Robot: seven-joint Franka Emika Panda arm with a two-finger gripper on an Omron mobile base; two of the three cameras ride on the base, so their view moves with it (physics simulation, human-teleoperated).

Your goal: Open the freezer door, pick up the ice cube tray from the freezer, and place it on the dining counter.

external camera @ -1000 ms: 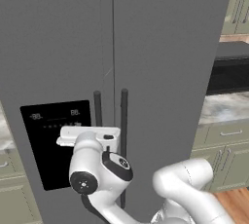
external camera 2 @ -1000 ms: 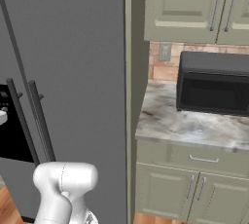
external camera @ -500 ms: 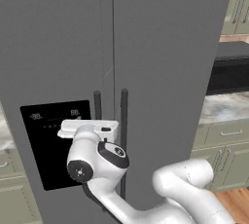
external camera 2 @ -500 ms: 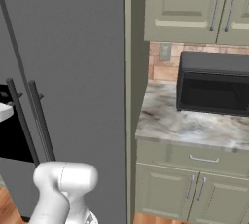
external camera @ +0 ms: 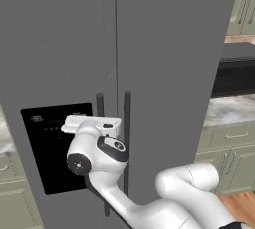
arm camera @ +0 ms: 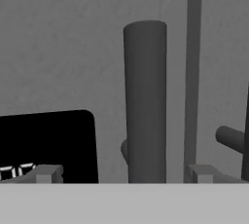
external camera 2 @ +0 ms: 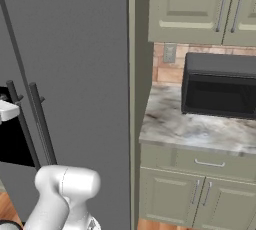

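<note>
Sage-green cabinets hang above a black microwave (on a veined marble counter), beside wood floor.

the freezer door is shut, its bar handle standing off the panel between the gripper's spread fingertips, the neighbouring door's handle close beside.

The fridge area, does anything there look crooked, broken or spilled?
Nothing stands out. Both grey doors are shut and flush, the freezer door with its black panel intact and its bar handle straight. The open gripper sits just before that handle.
</note>
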